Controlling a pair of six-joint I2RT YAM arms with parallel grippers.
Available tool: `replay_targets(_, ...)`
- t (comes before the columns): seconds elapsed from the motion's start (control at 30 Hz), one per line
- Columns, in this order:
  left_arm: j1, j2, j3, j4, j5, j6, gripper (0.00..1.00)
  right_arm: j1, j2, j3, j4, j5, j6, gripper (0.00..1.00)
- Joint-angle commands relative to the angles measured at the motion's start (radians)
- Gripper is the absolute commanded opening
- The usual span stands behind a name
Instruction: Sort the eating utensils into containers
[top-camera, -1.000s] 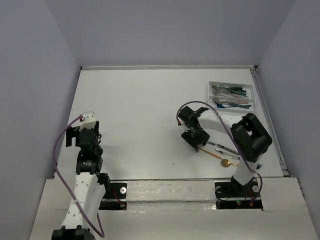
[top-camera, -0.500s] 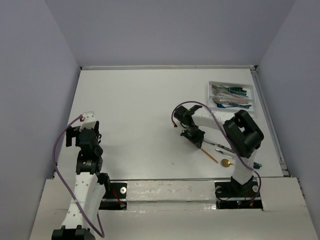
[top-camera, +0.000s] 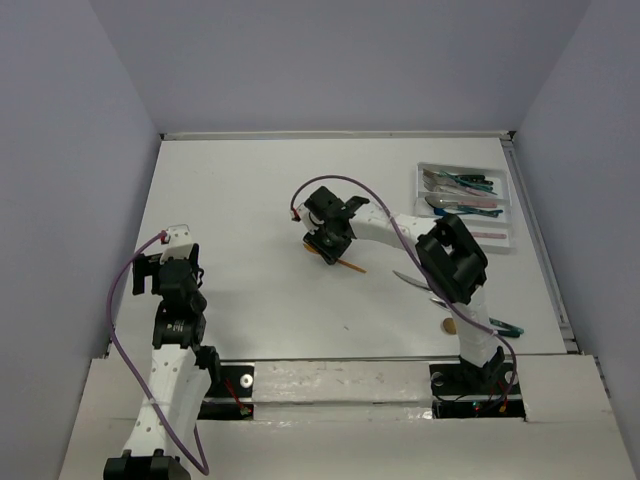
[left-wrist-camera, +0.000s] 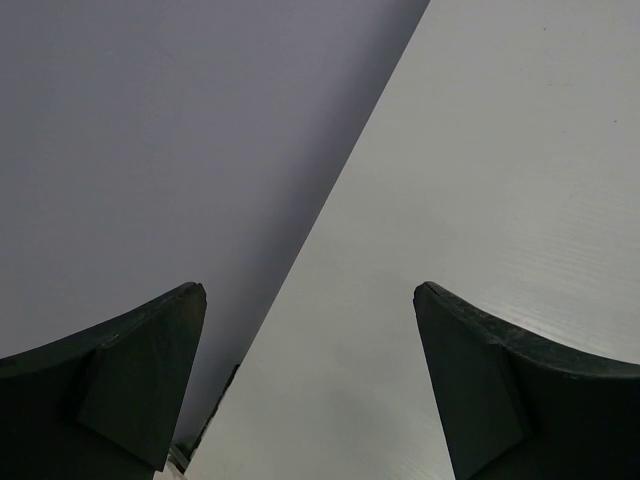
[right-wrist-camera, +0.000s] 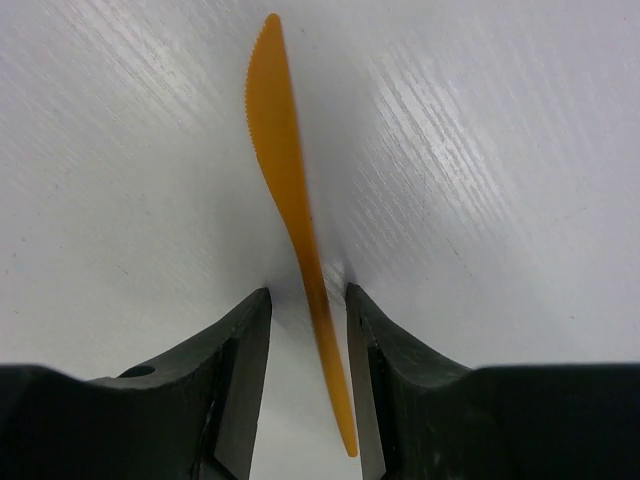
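Left claw (left-wrist-camera: 308, 300) hangs empty with fingers wide apart, while the right claw (right-wrist-camera: 308, 292) straddles the orange knife (right-wrist-camera: 280, 150) on the table (top-camera: 240, 200), jaws slightly apart, well apart from the white tray (top-camera: 420, 182) at far right, so closing off-centre could twist or drop it on the carry

The left arm (top-camera: 166, 385) and right arm (top-camera: 476, 330) are showing white links, black joints and black jaws; a purple cable (top-camera: 112, 315) is looping along each.

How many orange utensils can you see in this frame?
1: an orange knife lying on the table inside the open right gripper. Others may be hidden in the tray or under the right arm.
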Motion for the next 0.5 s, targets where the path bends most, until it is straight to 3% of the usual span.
replay_targets(0.0,-0.003,-0.008,-0.002,0.041,-0.025,0.002,0.99,-0.001,-0.04,-0.093,0.047,-0.031,-0.012,0.43)
replay_targets(0.33,-0.003,-0.011,-0.005,0.04,-0.028,0.002,0.99,-0.001,0.047,-0.043,0.058,-0.001,-0.069,0.4)
replay_targets(0.37,-0.003,-0.011,-0.003,0.04,-0.028,0.002,0.99,-0.001,0.056,-0.035,0.055,0.007,-0.072,0.34)
replay_targets(0.4,-0.003,-0.011,-0.003,0.04,-0.029,0.002,0.99,-0.001,0.067,-0.036,0.047,0.021,-0.074,0.13)
replay_targets(0.43,-0.002,-0.011,-0.005,0.04,-0.029,0.002,0.99,-0.001,0.067,-0.043,0.046,0.022,-0.078,0.0)
replay_targets(0.47,-0.003,-0.011,-0.003,0.04,-0.028,0.002,0.99,-0.001,0.07,-0.059,0.044,0.019,-0.087,0.0)
